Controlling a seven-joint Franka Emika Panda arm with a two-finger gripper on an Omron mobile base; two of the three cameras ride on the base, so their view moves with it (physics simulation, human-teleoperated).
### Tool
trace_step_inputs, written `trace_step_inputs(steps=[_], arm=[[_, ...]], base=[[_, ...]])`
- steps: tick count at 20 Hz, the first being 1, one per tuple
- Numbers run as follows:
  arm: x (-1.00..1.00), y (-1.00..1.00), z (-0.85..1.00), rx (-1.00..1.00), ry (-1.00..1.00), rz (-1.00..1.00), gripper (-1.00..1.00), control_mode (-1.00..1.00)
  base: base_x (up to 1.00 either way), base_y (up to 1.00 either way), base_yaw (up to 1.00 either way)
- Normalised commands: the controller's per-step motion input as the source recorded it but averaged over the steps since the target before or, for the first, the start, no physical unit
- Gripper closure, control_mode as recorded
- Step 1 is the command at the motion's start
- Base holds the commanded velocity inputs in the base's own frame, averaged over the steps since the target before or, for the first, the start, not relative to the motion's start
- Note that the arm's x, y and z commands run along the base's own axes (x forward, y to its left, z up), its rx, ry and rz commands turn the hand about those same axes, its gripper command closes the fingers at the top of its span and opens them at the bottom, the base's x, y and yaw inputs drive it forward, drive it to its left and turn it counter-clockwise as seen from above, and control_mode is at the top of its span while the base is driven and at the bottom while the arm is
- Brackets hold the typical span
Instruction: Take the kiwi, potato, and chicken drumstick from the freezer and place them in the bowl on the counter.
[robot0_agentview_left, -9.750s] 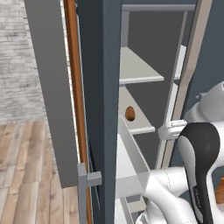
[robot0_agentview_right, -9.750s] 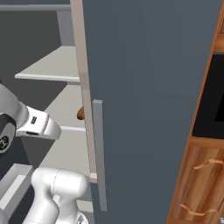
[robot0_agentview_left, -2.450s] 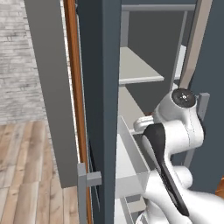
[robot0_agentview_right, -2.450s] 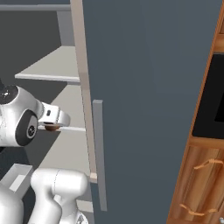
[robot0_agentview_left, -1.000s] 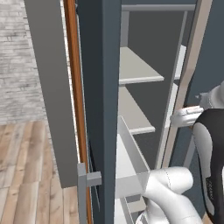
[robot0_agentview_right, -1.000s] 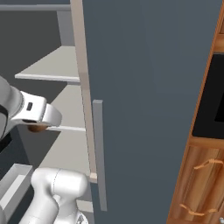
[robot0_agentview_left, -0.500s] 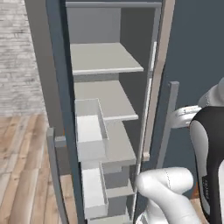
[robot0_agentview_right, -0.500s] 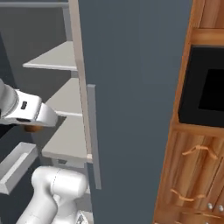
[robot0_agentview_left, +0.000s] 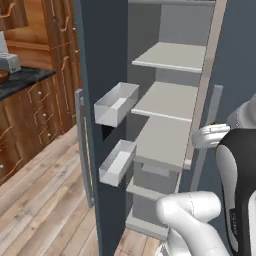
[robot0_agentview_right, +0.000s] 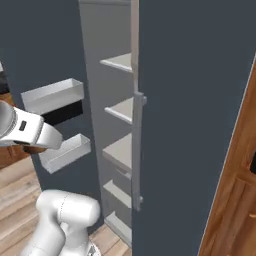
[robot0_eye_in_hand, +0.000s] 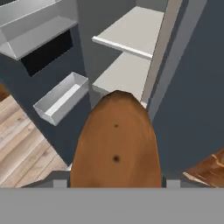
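Observation:
A brown potato (robot0_eye_in_hand: 116, 144) with small dark spots sits between the fingertips of my gripper (robot0_eye_in_hand: 116, 183), which is shut on it. Its underside peeks out below the white hand (robot0_agentview_right: 31, 131) as a brown patch, the potato (robot0_agentview_right: 34, 148). The hand (robot0_agentview_left: 212, 135) hangs in front of the open freezer (robot0_agentview_left: 105, 55), whose pale shelves (robot0_agentview_left: 167, 100) are bare. At the far left stands the black counter (robot0_agentview_left: 22, 80), with a reddish-brown bowl (robot0_agentview_left: 2, 77) at the frame's edge. The kiwi and chicken drumstick are out of view.
Two grey door bins (robot0_agentview_left: 117, 102) (robot0_agentview_left: 117, 162) jut out from the dark door on the left. The other freezer door (robot0_agentview_right: 195, 125) with its bar handle (robot0_agentview_right: 137, 150) stands on the right. Brown wooden cabinets (robot0_agentview_left: 60, 60) and a wooden floor (robot0_agentview_left: 45, 200) lie to the left.
The potato that lay on a freezer shelf is now in my gripper, pulled out. The whole picture has shifted: the base has moved, bringing the counter and cabinets into view.

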Motion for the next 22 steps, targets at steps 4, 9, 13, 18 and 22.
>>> trace_step_inputs(steps=[4, 9, 13, 18, 22], arm=[[0.00, 0.00, 0.00, 0.00, 0.00, 0.00, 1.00, 1.00], [0.00, 0.00, 0.00, 0.00, 0.00, 0.00, 1.00, 1.00], [0.00, 0.00, 0.00, 0.00, 0.00, 0.00, 1.00, 1.00], [0.00, 0.00, 0.00, 0.00, 0.00, 0.00, 1.00, 1.00], [0.00, 0.00, 0.00, 0.00, 0.00, 0.00, 1.00, 1.00]], base=[[-0.10, 0.00, 1.00], [-0.15, 0.09, 1.00], [-0.03, 0.37, 0.96], [0.40, 0.72, 0.48], [0.99, 0.57, -0.07]])
